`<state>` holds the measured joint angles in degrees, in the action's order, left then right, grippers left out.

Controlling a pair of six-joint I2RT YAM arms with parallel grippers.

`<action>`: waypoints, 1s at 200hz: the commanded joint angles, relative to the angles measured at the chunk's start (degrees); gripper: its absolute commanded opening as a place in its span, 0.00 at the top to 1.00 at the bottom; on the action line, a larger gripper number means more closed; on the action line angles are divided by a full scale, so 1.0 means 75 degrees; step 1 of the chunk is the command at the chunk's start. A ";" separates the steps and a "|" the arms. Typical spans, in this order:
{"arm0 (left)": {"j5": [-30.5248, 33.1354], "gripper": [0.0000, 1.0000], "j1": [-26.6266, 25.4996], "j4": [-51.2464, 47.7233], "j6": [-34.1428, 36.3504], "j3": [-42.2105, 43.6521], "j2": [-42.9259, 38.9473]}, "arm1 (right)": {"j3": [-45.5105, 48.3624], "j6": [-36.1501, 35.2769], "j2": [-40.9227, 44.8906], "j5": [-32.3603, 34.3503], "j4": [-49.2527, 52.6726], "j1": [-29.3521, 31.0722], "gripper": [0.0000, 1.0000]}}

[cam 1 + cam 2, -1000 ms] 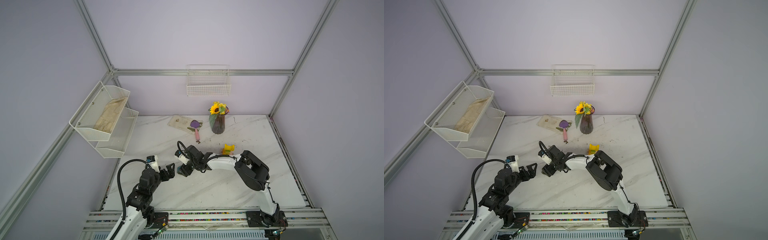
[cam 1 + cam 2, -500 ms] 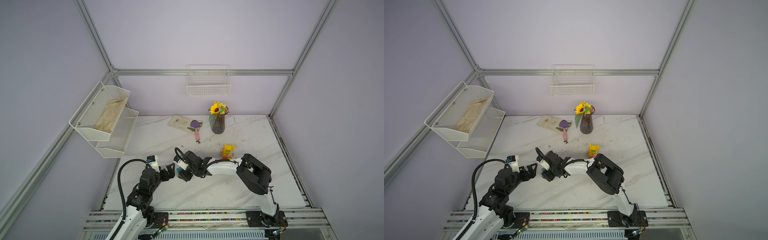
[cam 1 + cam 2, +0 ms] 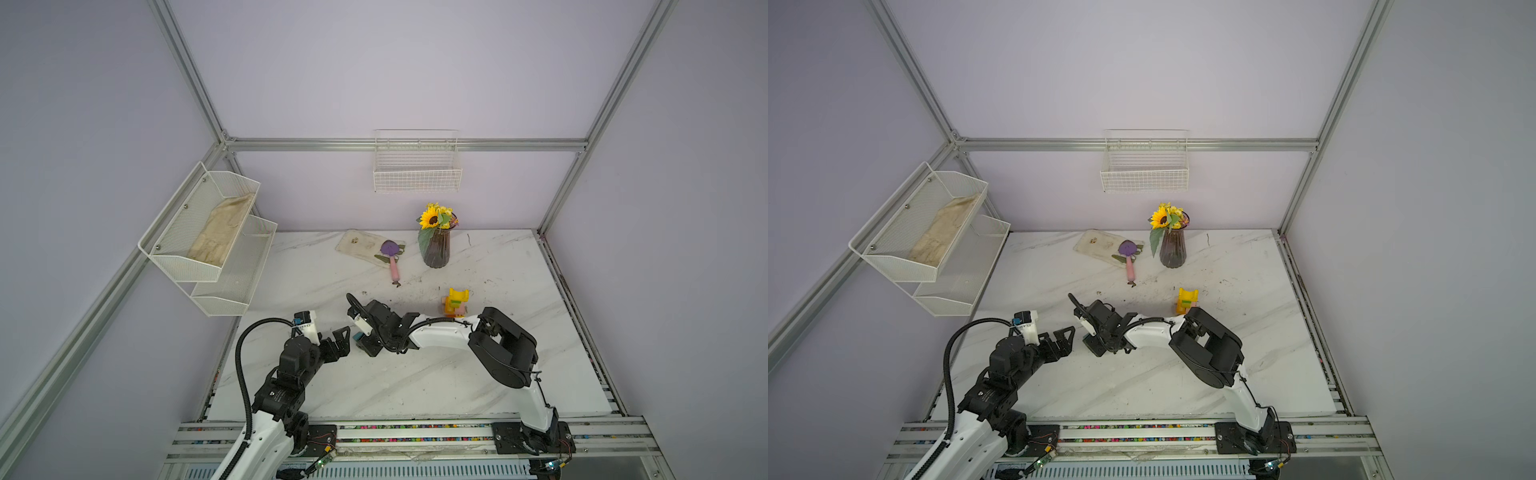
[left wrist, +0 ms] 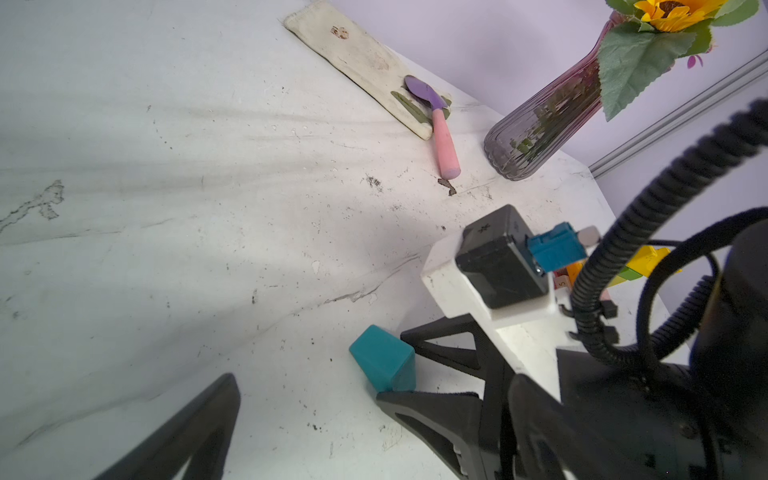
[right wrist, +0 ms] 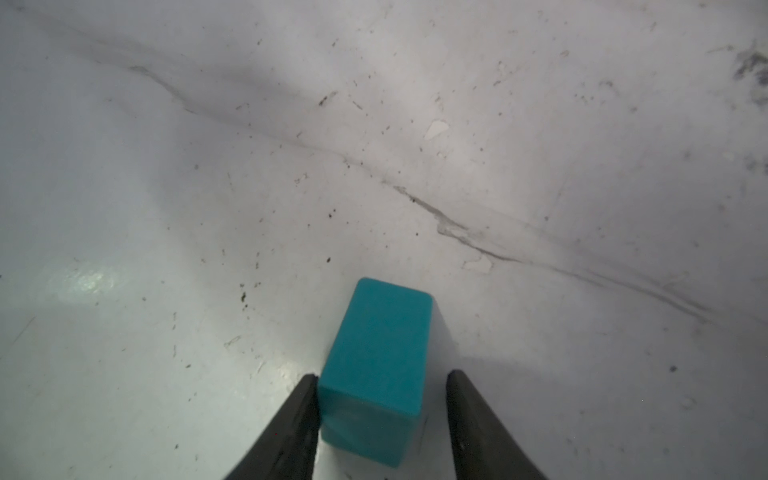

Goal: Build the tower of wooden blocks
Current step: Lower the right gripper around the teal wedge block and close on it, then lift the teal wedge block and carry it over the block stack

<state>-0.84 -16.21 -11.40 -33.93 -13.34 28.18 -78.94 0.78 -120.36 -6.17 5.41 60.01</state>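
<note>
moved: your right arm has barely shifted since the earlier top frames and stays low over the table; left arm hasn't shifted.
top views: right gripper (image 3: 360, 341) sits low on the marble table (image 3: 478, 374), reaching across the middle, just beside the left gripper (image 3: 338, 338). A sliver of the teal block (image 3: 356, 337) shows at its tip. The tower (image 3: 455, 302) stands well apart, near the right arm's elbow, yellow on top, with orange, green and pink below. Vase (image 3: 1172, 249) and scoop (image 3: 1128, 259) sit at the back, not involved.
left wrist: teal block (image 4: 384, 365) lies on the table between your right gripper's fingers (image 4: 436, 405); one sloped face, rounded edges. Left gripper is wide open, holding nothing.
right wrist: teal block (image 5: 376, 370) sits between the fingers (image 5: 291, 428). One finger touches its side; the other stands off with a clear gap. So part-closed, no grip yet.
block look: matte teal, smooth, small, lying on its side; likely slides easily on marble.
how to: the block is off-centre in the jaws, so expect it to get pushed as they close. Close slowly, confirm both fingers seat on flat sides, not the slope, then lift straight up before heading to the tower.
</note>
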 commanded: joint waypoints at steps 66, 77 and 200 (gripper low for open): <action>-0.0253 0.00 0.0015 0.0387 -0.0064 0.0092 0.0152 | -0.0363 0.0121 -0.0521 0.0413 0.0775 0.0237 0.57; -0.0239 0.00 0.0016 0.0398 -0.0068 0.0092 0.0200 | -0.0471 0.0128 -0.0589 0.0385 0.0889 0.0237 0.60; -0.0529 0.00 0.0016 0.0401 0.0025 0.0024 0.0273 | 0.0913 -0.0070 0.1886 0.1074 0.0810 -0.0009 1.00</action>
<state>-3.68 -16.21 -11.16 -33.87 -13.34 30.52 -75.33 1.02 -114.08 -2.31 10.55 61.01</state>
